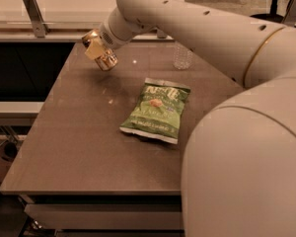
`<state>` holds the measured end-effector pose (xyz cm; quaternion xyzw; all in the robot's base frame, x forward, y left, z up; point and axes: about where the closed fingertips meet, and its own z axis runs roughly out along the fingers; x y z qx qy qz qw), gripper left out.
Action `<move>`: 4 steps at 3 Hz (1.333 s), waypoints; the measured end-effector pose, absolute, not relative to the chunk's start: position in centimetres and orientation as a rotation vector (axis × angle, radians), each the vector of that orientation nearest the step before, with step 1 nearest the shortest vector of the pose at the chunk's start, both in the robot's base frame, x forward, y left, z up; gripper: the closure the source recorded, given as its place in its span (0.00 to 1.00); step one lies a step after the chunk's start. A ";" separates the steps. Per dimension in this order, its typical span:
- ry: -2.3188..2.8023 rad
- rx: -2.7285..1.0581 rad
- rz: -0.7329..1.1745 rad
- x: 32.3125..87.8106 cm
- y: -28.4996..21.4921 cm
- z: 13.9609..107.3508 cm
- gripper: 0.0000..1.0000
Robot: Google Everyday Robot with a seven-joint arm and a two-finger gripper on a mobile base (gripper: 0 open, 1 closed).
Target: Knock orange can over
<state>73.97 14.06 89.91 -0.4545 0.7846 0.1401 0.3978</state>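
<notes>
The orange can (107,60), bronze and shiny, is at the far left part of the grey table (79,132), tilted and right against my gripper (94,45). The gripper has yellowish tips and sits across the can's middle, reaching in from the right on the long white arm (187,23). I cannot tell whether the can's base rests on the table or is lifted off it.
A green chip bag (156,110) lies flat mid-table. A clear plastic water bottle (182,56) stands at the back, partly behind the arm. A rail with a metal post (33,14) runs behind the table. My white body (246,172) fills the right foreground.
</notes>
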 end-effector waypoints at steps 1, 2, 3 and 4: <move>2.063 -1.204 0.255 74.4 14.1 89.2 1.00; 2.139 -1.252 0.150 74.7 14.0 88.3 1.00; 2.203 -1.308 0.070 74.9 14.3 87.2 1.00; 2.247 -1.384 0.020 75.1 15.2 85.7 1.00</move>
